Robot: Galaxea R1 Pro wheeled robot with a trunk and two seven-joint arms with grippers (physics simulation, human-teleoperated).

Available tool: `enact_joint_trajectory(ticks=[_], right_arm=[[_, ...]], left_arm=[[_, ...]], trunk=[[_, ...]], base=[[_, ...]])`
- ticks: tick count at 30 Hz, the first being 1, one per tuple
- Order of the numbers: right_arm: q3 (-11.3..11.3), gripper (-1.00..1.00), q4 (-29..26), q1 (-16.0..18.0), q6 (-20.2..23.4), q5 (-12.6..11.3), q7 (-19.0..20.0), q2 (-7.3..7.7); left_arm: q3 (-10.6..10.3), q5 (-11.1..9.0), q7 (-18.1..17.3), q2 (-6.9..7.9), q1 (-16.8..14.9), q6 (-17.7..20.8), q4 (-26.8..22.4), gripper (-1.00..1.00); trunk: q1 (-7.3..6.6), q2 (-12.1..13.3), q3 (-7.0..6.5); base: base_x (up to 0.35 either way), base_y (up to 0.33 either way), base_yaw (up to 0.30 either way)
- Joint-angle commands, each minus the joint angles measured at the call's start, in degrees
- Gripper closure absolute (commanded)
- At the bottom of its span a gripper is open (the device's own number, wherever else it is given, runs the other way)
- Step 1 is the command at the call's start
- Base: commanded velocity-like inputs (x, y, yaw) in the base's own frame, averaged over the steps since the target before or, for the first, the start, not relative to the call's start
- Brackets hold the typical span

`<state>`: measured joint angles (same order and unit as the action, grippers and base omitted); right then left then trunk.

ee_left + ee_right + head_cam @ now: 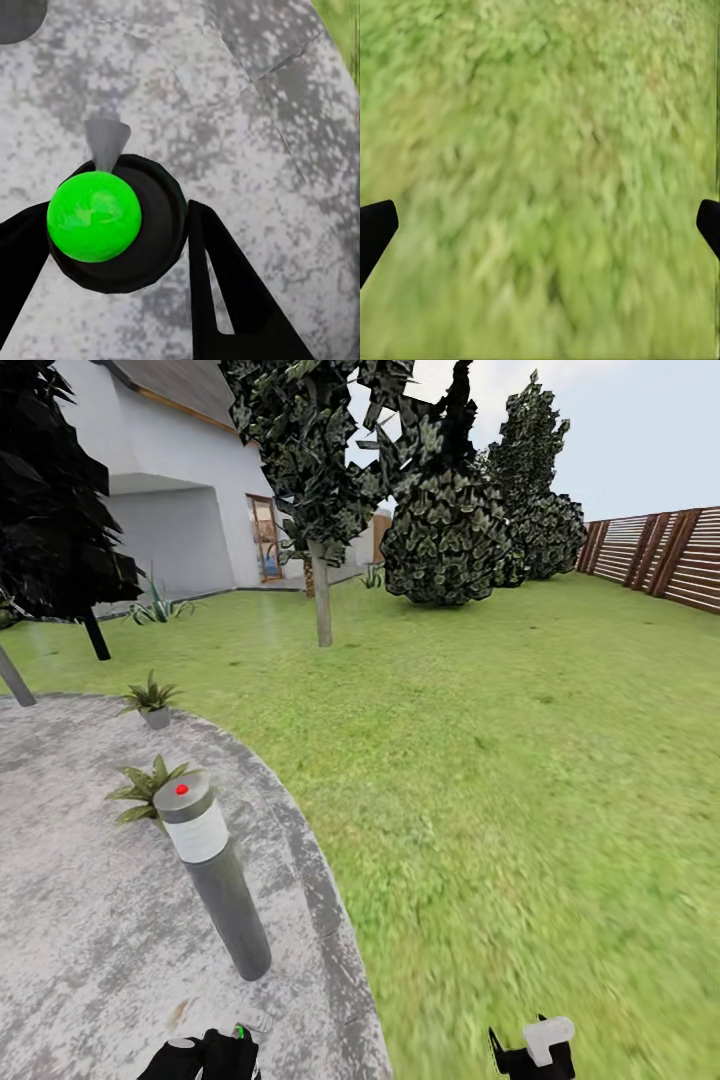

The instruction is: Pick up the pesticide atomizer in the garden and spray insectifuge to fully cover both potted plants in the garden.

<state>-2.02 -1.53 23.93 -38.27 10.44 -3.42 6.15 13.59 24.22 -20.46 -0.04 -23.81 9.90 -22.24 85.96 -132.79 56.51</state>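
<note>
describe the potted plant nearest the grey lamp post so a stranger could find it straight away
Find the round grey stone patio at the left of the lawn, then the grey bollard lamp with a red dot on its cap. The nearer potted plant sits just behind that lamp, partly hidden by its head. The other potted plant stands farther back near the patio's edge, fully in view.

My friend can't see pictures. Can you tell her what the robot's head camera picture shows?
Two small potted plants sit on a round grey stone patio, a grey bollard lamp standing by the nearer one. Green lawn stretches to trees, a white house and a wooden fence.
</note>
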Motion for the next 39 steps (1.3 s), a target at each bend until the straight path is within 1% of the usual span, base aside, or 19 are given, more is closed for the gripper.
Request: enact_joint_trajectory(ticks=[1, 25, 39], right_arm=[[-0.2, -1.00, 0.0, 0.0, -0.1, 0.4, -0.4, 0.02], [-0.2, -1.00, 0.0, 0.0, -0.1, 0.4, -0.4, 0.00], [-0.2, -1.00, 0.0, 0.0, -0.1, 0.4, -0.4, 0.01]], left_arm=[[0.5, 0.3, -0.5, -0.05, 0.0, 0.4, -0.2, 1.00], [0.5, 0.3, -0.5, -0.05, 0.0, 0.4, -0.1, 1.00], [0.6, 0.3, -0.5, -0.04, 0.0, 0.4, -0.1, 1.00]], trunk=[[0.00, 0.0, 0.05], [0.00, 0.0, 0.05], [0.00, 0.0, 0.05]], base=[[0.097, -0.276, 0.000], [0.105, -0.276, 0.000], [0.199, -0.232, 0.000]])
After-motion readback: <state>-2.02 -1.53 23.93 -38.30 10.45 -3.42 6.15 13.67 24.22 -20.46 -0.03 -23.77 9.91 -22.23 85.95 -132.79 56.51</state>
